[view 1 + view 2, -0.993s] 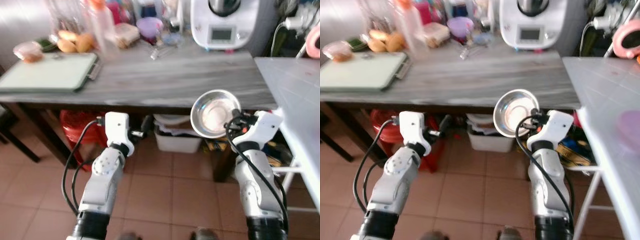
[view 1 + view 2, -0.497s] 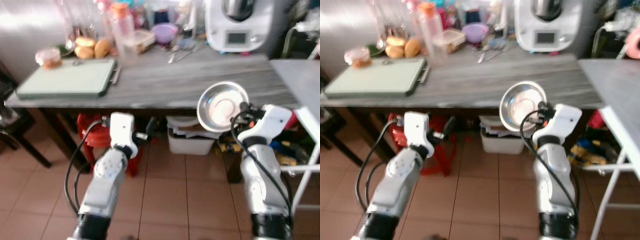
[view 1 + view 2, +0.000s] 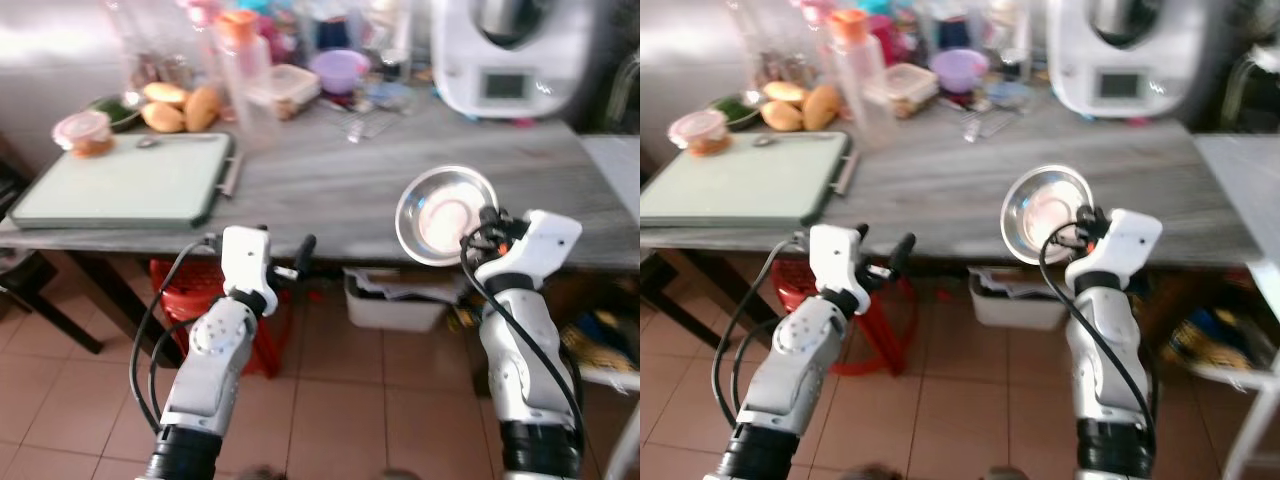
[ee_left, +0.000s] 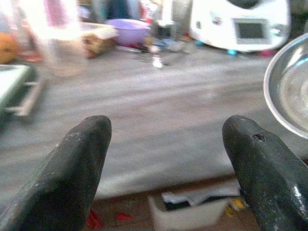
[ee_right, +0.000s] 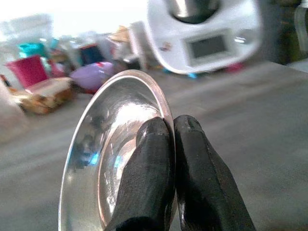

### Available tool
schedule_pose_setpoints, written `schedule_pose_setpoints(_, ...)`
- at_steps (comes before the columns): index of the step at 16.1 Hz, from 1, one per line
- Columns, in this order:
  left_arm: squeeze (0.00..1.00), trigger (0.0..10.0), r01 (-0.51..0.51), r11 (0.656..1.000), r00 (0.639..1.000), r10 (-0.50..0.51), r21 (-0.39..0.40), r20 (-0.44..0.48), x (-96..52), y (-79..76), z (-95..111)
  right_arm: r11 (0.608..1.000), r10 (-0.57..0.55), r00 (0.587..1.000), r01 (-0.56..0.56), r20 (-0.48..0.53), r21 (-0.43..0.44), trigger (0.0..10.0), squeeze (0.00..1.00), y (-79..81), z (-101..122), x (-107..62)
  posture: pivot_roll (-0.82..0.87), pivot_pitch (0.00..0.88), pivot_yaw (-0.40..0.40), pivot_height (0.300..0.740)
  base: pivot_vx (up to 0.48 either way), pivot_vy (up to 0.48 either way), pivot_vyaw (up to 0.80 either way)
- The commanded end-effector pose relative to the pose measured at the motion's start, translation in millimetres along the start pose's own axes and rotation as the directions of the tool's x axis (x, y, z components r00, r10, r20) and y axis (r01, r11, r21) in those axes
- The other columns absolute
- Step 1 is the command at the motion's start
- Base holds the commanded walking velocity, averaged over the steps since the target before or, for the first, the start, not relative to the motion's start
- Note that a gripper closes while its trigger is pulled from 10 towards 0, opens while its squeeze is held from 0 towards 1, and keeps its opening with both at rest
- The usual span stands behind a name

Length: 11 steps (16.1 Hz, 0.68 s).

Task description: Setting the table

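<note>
Right end effector (image 5: pixel 166 144) pinching rim of steel bowl (image 3: pixel 446 214), bowl tilted on edge, at worktop (image 3: pixel 330 185) front edge. Left end effector (image 4: pixel 168 159) spread wide, holding nothing.

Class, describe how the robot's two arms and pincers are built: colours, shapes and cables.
Both arms are silver with rounded joints, white blocky wrist housings and looping black cables. The left pincer and right pincer each have two long, rounded black fingers.

No legible text, labels or numbers found; the display on the white appliance (image 3: pixel 512 55) was too blurred to read.
</note>
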<state>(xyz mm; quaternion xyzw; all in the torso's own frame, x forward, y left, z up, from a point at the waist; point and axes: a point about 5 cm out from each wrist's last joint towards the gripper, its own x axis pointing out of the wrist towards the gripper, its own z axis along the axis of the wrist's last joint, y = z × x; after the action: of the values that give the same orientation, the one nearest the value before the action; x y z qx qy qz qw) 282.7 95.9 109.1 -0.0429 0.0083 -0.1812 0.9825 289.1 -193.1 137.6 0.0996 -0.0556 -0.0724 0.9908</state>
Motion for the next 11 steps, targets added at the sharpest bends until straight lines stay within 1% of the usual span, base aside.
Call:
schedule_pose_setpoints(1, 0.0, 10.0, -0.021, 1.0, 1.0, 0.021, 0.014, -0.002, -3.9, 8.2, 0, 1.0, 0.025, 1.0, -0.025, 0.015, 0.009, 10.0, 0.0, 8.6, 2, 1.5, -0.06, 0.0, 0.062, 0.74, 0.48, 0.0, 0.0)
schedule_pose_setpoints(3, 0.0, 10.0, -0.039, 0.999, 0.999, 0.039, 0.017, -0.007, -8.5, 11.5, -2, 1.0, 0.021, 1.0, -0.021, 0.012, 0.009, 10.0, 0.0, 7.6, 1, 1.3, -0.06, 0.0, 0.061, 0.74, 0.474, 0.0, 0.0)
schedule_pose_setpoints(4, 0.0, 10.0, -0.055, 0.998, 0.998, 0.056, 0.036, -0.006, -9.9, 13.4, -1, 1.0, 0.019, 1.0, -0.019, 0.011, 0.011, 10.0, 0.0, 7.5, 1, 1.3, -0.05, 0.0, 0.06, 0.74, 0.0, 0.0, 0.0)
schedule_pose_setpoints(5, 0.0, 10.0, -0.075, 0.997, 0.997, 0.075, 0.029, -0.001, -11.3, 14.7, -1, 1.0, 0.017, 1.0, -0.017, 0.009, 0.013, 10.0, 0.0, 7.3, 0, 1.3, -0.05, 0.0, 0.06, 0.74, 0.0, 0.0, 0.0)
schedule_pose_setpoints(6, 0.0, 10.0, -0.072, 0.996, 0.997, 0.072, 0.051, -0.015, -18.1, 16.6, -2, 1.0, -0.025, 1.0, 0.025, 0.007, 0.008, 10.0, 0.0, 4.8, 0, 0.6, -0.05, 0.0, 0.057, 0.74, 0.0, 0.0, 0.0)
schedule_pose_setpoints(7, 0.0, 10.0, -0.072, 0.997, 0.997, 0.073, 0.042, -0.025, -23.6, 18.3, -3, 0.998, -0.065, 0.998, 0.065, -0.005, 0.011, 10.0, 0.0, 1.0, -2, -0.6, -0.05, 0.0, 0.057, 0.74, 0.0, 0.0, 0.0)
schedule_pose_setpoints(8, 0.0, 10.0, -0.068, 0.997, 0.997, 0.069, 0.045, -0.033, -27.8, 20.1, -3, 0.996, -0.089, 0.996, 0.089, -0.009, 0.005, 10.0, 0.0, -2.1, -3, -2.0, -0.04, 0.0, 0.054, 0.74, 0.0, 0.0, 0.0)
schedule_pose_setpoints(9, 0.0, 10.0, -0.066, 0.996, 0.997, 0.068, 0.056, -0.039, -35.0, 24.5, -3, 0.993, -0.116, 0.993, 0.116, -0.019, 0.002, 10.0, 0.0, -6.1, -5, -5.0, -0.04, 0.0, 0.053, 0.74, 0.0, 0.0, 0.0)
schedule_pose_setpoints(10, 0.0, 10.0, -0.072, 0.995, 0.996, 0.074, 0.065, -0.042, -38.5, 27.3, -2, 0.992, -0.122, 0.992, 0.122, -0.029, 0.007, 10.0, 0.0, -7.3, -7, -6.6, -0.03, 0.0, 0.052, 0.74, 0.0, 0.0, 0.0)
schedule_pose_setpoints(11, 0.0, 10.0, -0.101, 0.987, 0.993, 0.108, 0.125, -0.051, -43.9, 33.8, -3, 0.989, -0.141, 0.989, 0.143, -0.051, 0.024, 10.0, 0.0, -9.5, -11, -10.0, -0.03, 0.0, 0.053, 0.74, 0.0, 0.0, 0.0)
